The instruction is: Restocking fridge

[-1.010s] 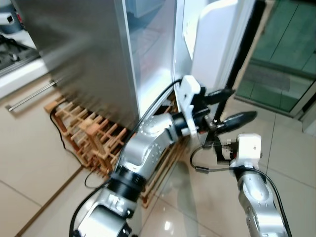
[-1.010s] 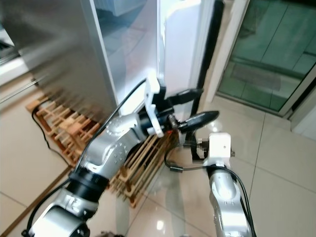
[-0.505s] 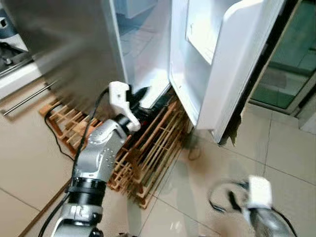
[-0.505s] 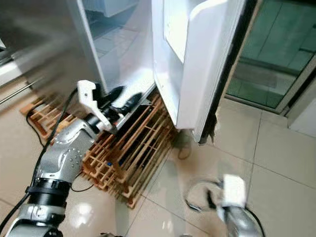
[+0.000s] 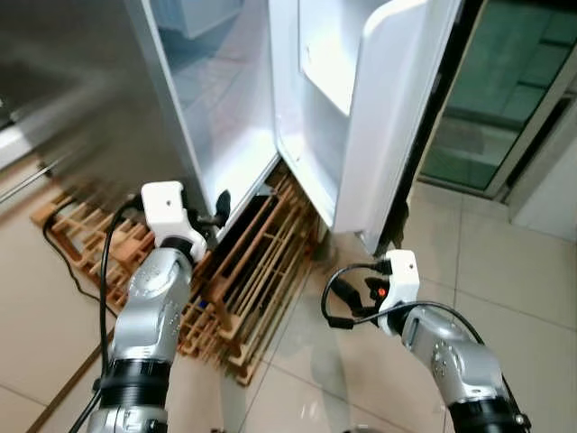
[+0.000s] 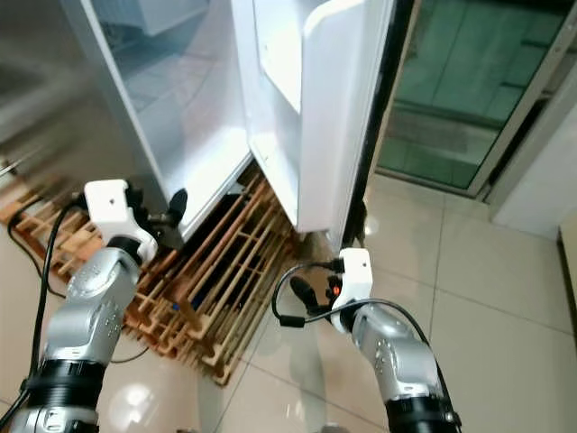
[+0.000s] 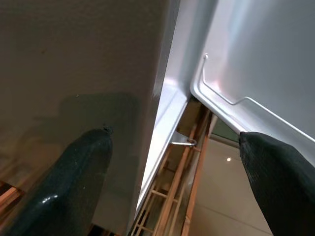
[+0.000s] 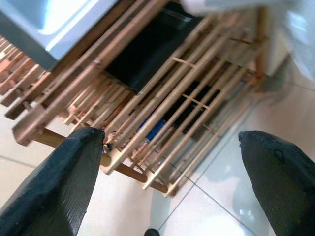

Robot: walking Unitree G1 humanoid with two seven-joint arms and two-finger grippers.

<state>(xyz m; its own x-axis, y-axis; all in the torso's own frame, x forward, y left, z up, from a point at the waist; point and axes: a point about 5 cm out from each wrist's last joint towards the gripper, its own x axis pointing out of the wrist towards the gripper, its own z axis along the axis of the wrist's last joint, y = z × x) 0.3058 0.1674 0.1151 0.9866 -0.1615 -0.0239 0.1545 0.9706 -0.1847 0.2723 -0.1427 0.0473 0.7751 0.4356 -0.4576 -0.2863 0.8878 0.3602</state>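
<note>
A tall fridge (image 5: pixel 225 108) with a brushed steel outer side and smooth, glossy white lining stands on a slatted wooden rack (image 5: pixel 257 262) of pale, crossed battens; its long axis runs upright. The fridge door (image 5: pixel 388 99), a thick white slab with a moulded shelf recess, hangs open toward the robot, its inner face turned to the cabinet. A black cable (image 5: pixel 63 262) trails across the beige glossy floor tiles (image 5: pixel 523 289) beside the rack, and a green-tinted glass door (image 5: pixel 505 99) lies beyond.

The left arm is lowered with its elbow bent, the left end effector (image 5: pixel 219 212) held against the lower front edge of the fridge cabinet; the wrist view shows its two rounded black fingers (image 7: pixel 74 187) set wide apart on either side of that edge. The right arm sits low, forearm reaching inward, with the right end effector (image 6: pixel 302 298) above the tiles near the rack's corner, its fingers (image 8: pixel 59 182) likewise spread and gripping nothing
</note>
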